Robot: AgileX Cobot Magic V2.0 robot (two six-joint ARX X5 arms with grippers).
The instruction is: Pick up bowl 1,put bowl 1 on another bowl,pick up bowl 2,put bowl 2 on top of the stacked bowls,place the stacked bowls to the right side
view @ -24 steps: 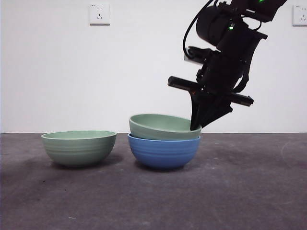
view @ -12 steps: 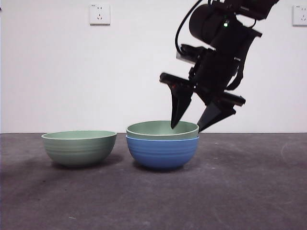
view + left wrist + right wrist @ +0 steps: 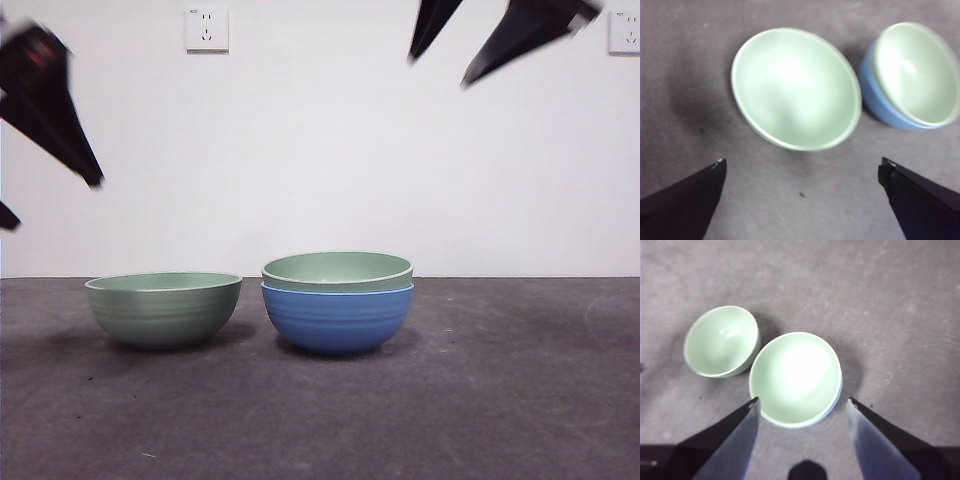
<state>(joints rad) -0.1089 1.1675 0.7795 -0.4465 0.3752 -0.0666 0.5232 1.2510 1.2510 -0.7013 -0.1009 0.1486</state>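
Over the grey table [image 3: 500, 400], both empty claws, left claw [image 3: 800, 200] and right claw [image 3: 802, 435], hang high, spread wide.

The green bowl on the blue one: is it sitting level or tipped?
Level: the green bowl sits nested in the blue bowl, rim flat and parallel to the blue rim.

No text, label, brand or number can be read anywhere. The two wall sockets [image 3: 207, 29] behind the table show only small dark marks, too tiny to make out, and the bowls [image 3: 337, 301] carry no print.
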